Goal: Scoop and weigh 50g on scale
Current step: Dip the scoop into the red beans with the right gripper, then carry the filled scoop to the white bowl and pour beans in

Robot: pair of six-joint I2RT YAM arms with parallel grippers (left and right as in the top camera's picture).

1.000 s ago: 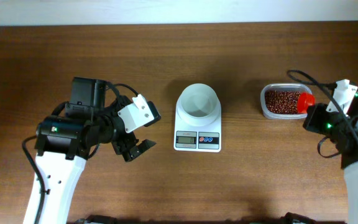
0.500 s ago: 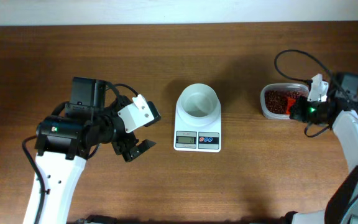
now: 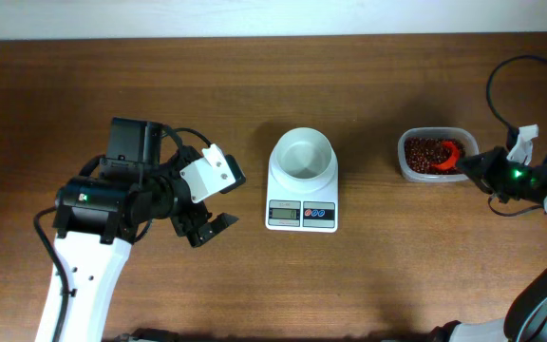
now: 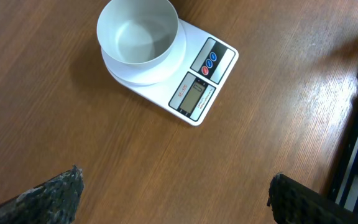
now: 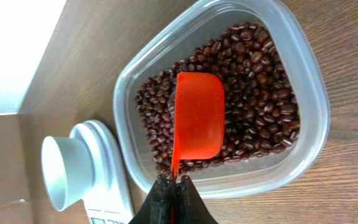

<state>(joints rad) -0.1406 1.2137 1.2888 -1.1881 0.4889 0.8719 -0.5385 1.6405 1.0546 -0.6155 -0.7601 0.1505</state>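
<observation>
Overhead: left hand [image 3: 218, 201] spread wide, holding nothing, above the surface [image 3: 368, 285] left of the scale [image 3: 302, 215]. Its bowl [image 3: 302, 157] is empty. Right of it, beans [image 3: 424, 152] sit in the tub [image 3: 405, 169]. Right hand [image 3: 473, 167] pinches the scoop [image 3: 452, 157] handle, with the scoop down in the beans.

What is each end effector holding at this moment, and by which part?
The right end effector is shut on the orange plastic scoop, gripping the tip of its thin handle. The left end effector is open and holds nothing.
</observation>
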